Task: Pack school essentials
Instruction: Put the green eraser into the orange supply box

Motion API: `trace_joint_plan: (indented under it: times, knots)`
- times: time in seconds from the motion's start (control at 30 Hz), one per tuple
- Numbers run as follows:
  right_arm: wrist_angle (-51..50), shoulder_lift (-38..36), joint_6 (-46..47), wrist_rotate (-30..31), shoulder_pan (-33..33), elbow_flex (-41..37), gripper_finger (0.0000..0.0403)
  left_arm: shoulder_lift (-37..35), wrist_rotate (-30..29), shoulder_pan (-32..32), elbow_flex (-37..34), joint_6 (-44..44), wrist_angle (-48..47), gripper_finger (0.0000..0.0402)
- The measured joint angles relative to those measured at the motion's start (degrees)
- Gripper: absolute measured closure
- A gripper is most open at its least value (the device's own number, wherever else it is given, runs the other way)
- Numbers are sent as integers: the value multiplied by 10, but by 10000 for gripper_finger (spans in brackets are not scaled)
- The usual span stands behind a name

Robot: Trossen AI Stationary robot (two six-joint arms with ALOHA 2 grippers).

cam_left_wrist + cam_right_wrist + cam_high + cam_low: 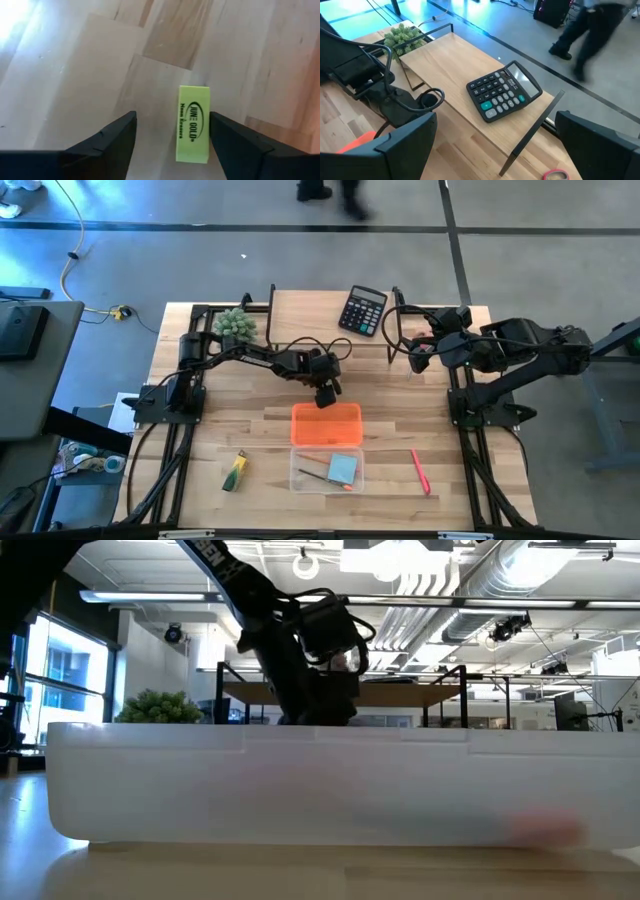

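left gripper (170, 145): fingers apart over yellow eraser (193, 123) | right gripper (495, 145): fingers apart, near calculator (504, 91)

Yellow-green eraser (194, 124) (black lettering) — orange lid (326, 424)

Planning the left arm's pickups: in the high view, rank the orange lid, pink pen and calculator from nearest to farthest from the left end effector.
Measured from the left end effector:
1. Orange lid, just in front of it.
2. Calculator, at the table's far edge.
3. Pink pen, near the front right.
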Motion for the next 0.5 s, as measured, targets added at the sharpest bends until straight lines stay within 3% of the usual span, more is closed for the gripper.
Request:
trace_joint_plan:
  times: [0.5]
  knots:
    - [0,0,0,0,0,0,6,2,24,-2,0,3,-21,325]
